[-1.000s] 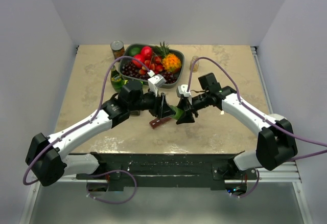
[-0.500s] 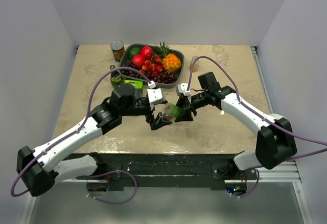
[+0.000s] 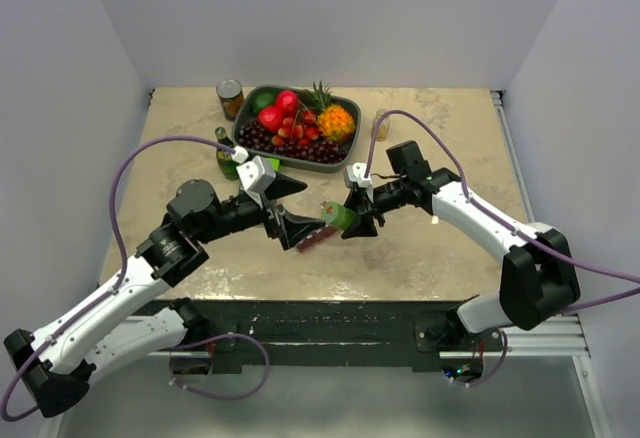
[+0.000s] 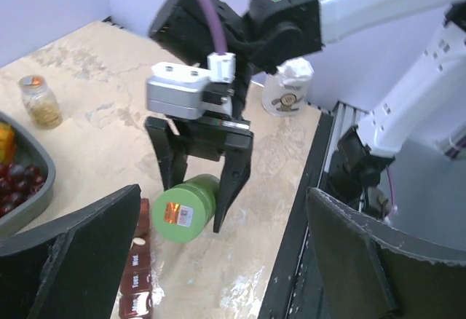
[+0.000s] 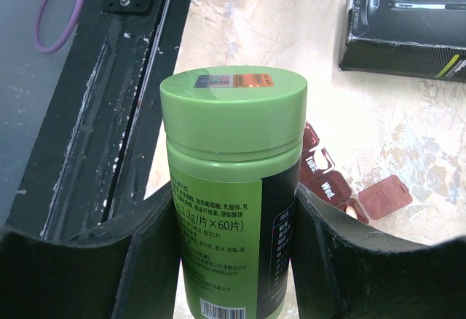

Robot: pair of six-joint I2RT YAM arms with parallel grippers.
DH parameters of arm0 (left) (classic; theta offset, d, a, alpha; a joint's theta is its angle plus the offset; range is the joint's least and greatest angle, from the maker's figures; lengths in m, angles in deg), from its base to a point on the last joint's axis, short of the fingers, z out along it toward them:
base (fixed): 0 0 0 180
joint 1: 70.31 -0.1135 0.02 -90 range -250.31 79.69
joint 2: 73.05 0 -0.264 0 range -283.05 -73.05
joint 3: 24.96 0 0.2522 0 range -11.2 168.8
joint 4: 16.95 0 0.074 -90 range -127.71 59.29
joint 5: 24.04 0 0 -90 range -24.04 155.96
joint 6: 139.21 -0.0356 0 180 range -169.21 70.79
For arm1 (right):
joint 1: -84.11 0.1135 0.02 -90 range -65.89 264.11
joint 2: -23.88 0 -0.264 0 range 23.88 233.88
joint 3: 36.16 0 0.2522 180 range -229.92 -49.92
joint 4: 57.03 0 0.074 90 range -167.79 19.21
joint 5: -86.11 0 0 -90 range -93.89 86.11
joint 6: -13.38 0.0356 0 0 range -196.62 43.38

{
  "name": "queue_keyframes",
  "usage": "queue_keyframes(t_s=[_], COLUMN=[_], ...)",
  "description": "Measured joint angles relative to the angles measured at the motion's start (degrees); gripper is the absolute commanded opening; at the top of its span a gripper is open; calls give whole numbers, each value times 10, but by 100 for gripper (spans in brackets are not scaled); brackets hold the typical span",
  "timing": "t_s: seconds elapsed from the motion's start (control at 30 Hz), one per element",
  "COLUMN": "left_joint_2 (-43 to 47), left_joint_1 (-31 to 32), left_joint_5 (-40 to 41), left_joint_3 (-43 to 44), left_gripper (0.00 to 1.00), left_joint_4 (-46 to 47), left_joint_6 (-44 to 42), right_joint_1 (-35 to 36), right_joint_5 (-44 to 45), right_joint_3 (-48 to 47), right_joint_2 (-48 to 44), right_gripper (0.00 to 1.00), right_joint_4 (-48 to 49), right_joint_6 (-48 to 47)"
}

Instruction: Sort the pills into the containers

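1. Tabletop (image 3: 440,138): beige, mottled.
2. Left arm (image 3: 120,278): runs from the near-left corner diagonally up to mid-table, wrist level and aimed right. Left fingers (image 4: 80,261) spread to full width, grasping nothing, facing the bottle.
3. Right arm (image 3: 480,220): rises from its base at near right, bends sharply at the elbow, and the forearm reaches left to mid-table. Right fingers (image 5: 138,261) clamped on the body of the green bottle (image 4: 186,208), 1 finger on each side.
4. Fruit tray (image 3: 356,123): at the far edge, well apart from both wrists.
5. Black-and-green box (image 5: 404,24): flat on the tabletop.
6. Green bottle: held clear of the tabletop and tilted, its cap on and pointing toward the left arm.
7. Maroon pill-organiser strip (image 3: 315,239): lying on the tabletop between the 2 wrists, just below and beside the bottle. At least 1 lid stands open in the right wrist view.
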Motion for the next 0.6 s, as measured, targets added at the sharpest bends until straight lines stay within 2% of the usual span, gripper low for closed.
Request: queue_keyframes(t_s=[0.37, 0.6], left_joint_2=[-29, -90], left_joint_1=[-58, -52], left_joint_5=[69, 106], left_joint_3=[-14, -8], left_gripper=[99, 97], left_joint_4=[11, -39], left_joint_6=[280, 381], right_joint_1=[0, 0], right_joint_5=[9, 15], right_joint_3=[0, 0], right_joint_2=[-1, -3], right_gripper=[0, 0], right_joint_4=[0, 0], right_joint_6=[0, -1])
